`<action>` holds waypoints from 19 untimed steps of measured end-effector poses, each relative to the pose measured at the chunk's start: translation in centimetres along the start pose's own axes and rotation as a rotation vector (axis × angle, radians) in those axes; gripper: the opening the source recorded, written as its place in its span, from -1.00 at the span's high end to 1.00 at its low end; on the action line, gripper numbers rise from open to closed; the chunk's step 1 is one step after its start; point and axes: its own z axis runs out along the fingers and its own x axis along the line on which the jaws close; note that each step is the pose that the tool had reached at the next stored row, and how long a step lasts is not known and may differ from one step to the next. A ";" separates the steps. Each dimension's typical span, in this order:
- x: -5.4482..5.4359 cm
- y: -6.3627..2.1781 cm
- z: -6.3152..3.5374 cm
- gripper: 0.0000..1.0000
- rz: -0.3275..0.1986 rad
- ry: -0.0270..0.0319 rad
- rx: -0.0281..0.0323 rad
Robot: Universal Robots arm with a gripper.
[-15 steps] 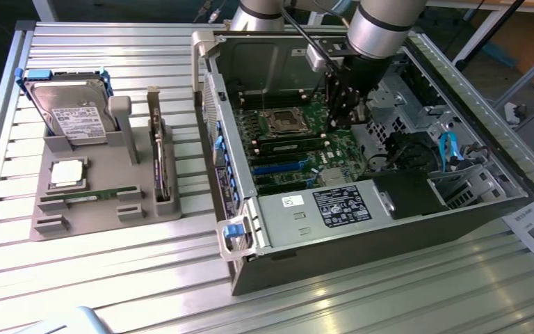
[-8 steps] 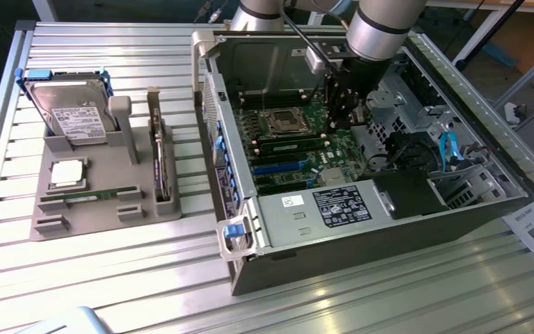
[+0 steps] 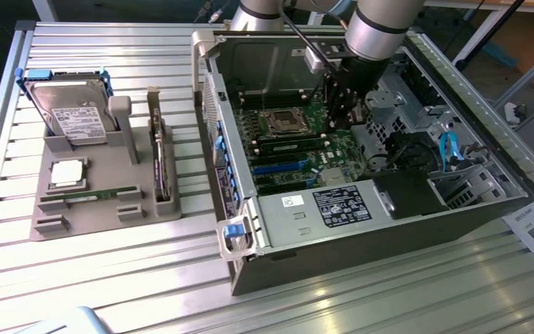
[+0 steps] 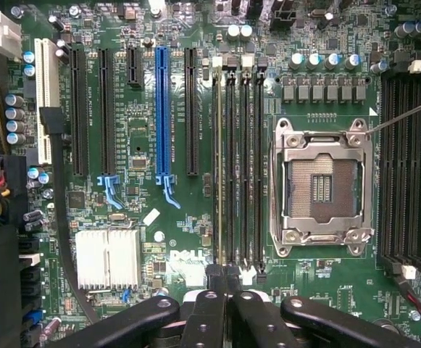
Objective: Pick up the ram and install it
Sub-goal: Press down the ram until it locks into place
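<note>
The ram (image 3: 89, 198), a narrow green stick, lies flat in a slot of the grey holder (image 3: 109, 223) on the exterior view's left, far from the arm. My gripper (image 3: 339, 104) hangs inside the open computer case (image 3: 360, 229), over the motherboard (image 3: 295, 149). In the wrist view the gripper (image 4: 224, 279) is shut, its black fingers (image 4: 209, 308) pressed together with nothing visible between them. The fingertips sit just off the end of the four memory slots (image 4: 239, 167). One slot (image 4: 218, 167) looks filled by a thin board seen edge-on. The processor socket (image 4: 321, 185) stands empty.
The holder also carries a hard drive (image 3: 70, 108), a square silver processor (image 3: 67, 172) and an upright dark expansion card (image 3: 160, 163). The case walls, a drive cage (image 3: 462, 184), cables and a power unit (image 3: 341, 205) crowd the arm. The slatted metal table (image 3: 109, 285) lies around them.
</note>
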 end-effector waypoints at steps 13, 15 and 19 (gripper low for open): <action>-0.1 0.07 0.55 0.80 0.000 -0.0014 0.0100; -0.1 0.07 0.61 0.80 0.000 -0.0017 0.0101; -0.1 0.08 0.78 0.80 0.000 -0.0015 0.0112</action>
